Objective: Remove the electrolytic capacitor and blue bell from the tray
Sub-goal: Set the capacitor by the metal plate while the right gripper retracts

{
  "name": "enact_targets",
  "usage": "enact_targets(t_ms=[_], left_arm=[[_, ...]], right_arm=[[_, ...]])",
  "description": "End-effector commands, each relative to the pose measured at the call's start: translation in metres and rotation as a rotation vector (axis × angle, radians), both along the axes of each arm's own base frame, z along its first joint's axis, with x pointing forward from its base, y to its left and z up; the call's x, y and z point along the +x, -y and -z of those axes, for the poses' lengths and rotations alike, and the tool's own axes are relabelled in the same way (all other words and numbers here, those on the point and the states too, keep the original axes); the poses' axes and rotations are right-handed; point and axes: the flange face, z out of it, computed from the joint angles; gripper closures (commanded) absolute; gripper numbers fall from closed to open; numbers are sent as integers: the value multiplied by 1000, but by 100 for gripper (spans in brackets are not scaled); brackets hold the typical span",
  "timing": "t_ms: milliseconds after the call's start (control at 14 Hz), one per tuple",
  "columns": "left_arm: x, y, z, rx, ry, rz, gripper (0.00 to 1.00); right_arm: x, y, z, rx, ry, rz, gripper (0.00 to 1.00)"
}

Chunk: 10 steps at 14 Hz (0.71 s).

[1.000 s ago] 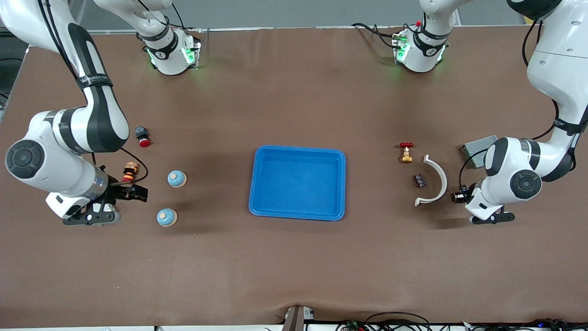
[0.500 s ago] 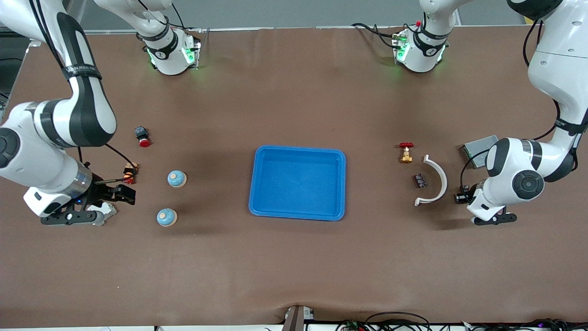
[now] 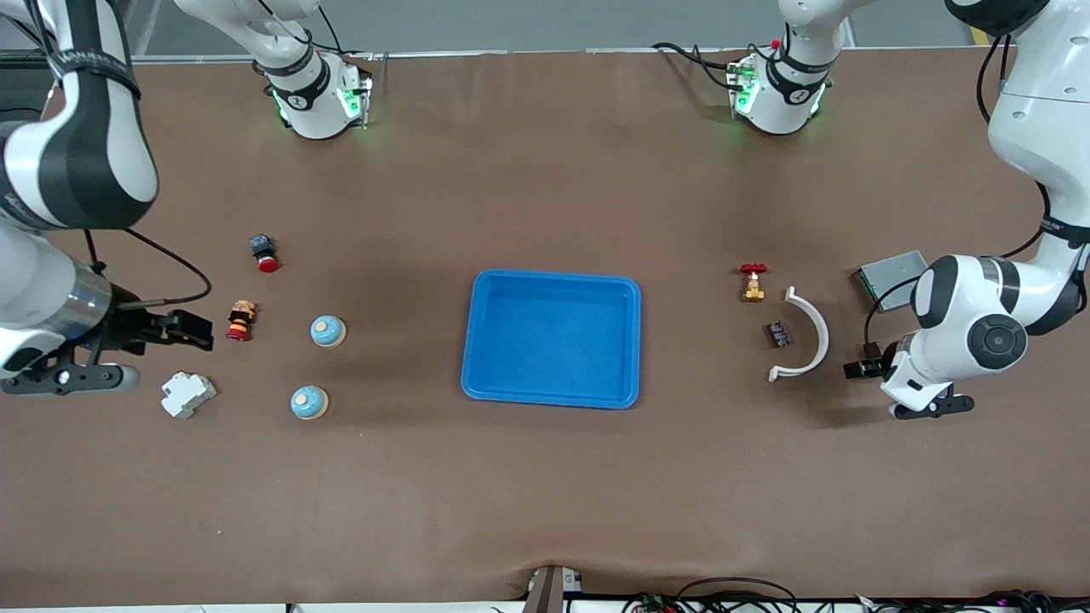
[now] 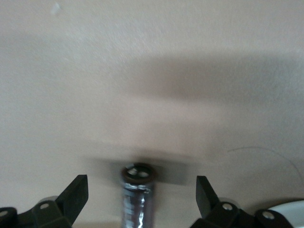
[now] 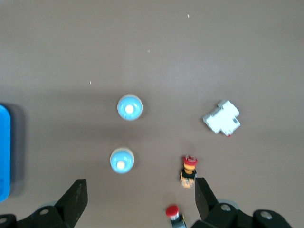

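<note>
Tray (image 3: 552,338) empty at desk centre. Left gripper (image 4: 141,192) has opened wide, releasing capacitor (image 4: 137,194) on its side on desk at left arm's end. Two blue bells (image 3: 328,331) on desk near right arm. Right gripper (image 5: 137,199) wide, retreating. Removal judged complete.

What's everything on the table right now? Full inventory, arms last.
bright blue shallow plastic tray: 1, blue, table centre, empty
blue dome bells: 2, blue, toward the right arm's end
black-and-red push button: 1, same end
orange-and-red button: 1, beside the bells
white breaker block: 1, same end
brass valve with red handle: 1, toward the left arm's end
white curved plastic piece: 1, same end
small dark module: 1, beside it
grey metal box: 1, same end
dark cylindrical capacitor: 1, under left gripper
left gripper: open
right gripper: open, near orange-and-red button
</note>
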Motion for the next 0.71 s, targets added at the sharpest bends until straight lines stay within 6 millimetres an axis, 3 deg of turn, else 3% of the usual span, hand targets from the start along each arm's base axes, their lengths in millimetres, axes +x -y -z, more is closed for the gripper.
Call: enact_targets(t_ms=[0,286,643], left_arm=[[0,-8,-26,24,5,6,0],[-6,-30,-73,-10,-26,-34,0],[-21,-91,-135,-89,-84,73,0]], right_arm=[[-11,11,-30,-7,-28,21,0],[-33,14,-71,5,-7,30,0],[-41,10,-79,2,-8,49,0]])
